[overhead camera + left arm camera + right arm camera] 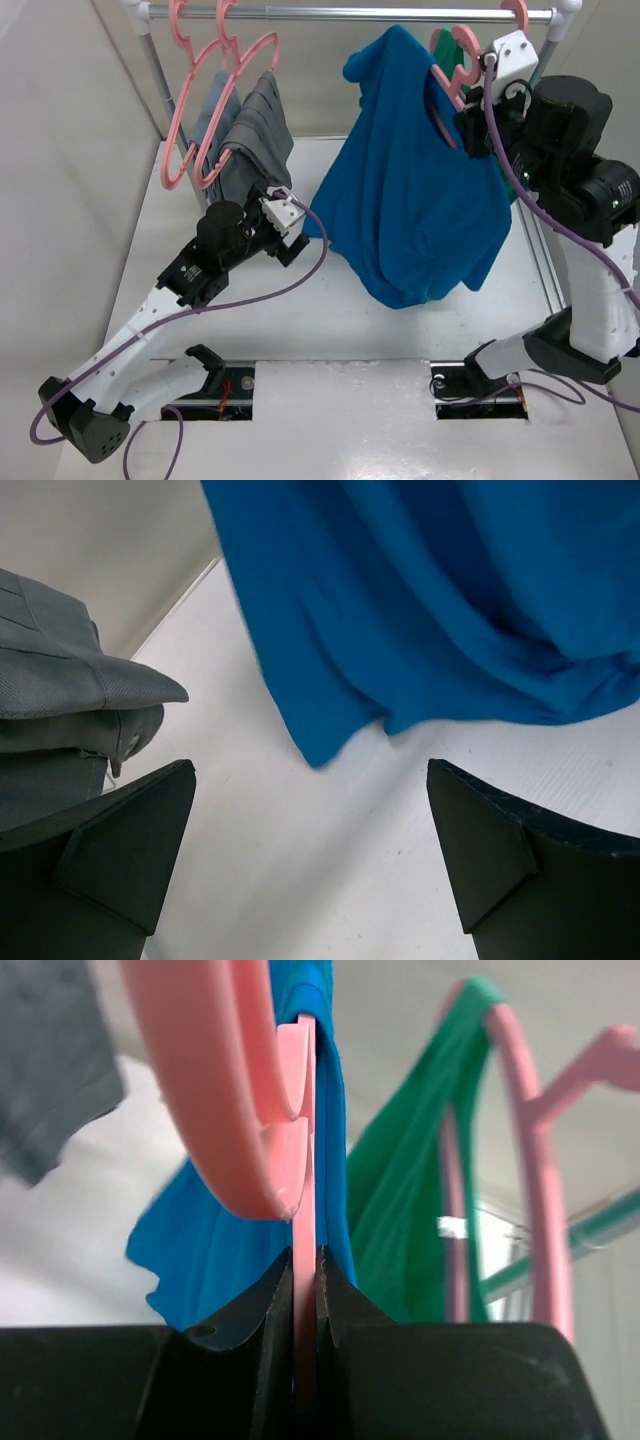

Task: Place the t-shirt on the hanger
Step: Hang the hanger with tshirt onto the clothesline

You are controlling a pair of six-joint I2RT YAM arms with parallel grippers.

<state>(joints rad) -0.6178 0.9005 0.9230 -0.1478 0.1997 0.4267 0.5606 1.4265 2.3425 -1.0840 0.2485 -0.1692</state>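
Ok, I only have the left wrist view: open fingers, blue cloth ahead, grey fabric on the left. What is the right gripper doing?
Observer: The right gripper is shut on the flat frame of the pink plastic hanger.
Operator: Is the shirt on it?
Observer: The bright blue cotton t-shirt hangs bunched over that hanger, just under the metal rail.
Operator: Anything near it?
Observer: A green sleeveless top on a second pink hanger, right beside it.

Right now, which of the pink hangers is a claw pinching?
The hanger inside the blue t-shirt: the right claw is shut on it. The other hangers, bearing grey garments and the green top, hang untouched.
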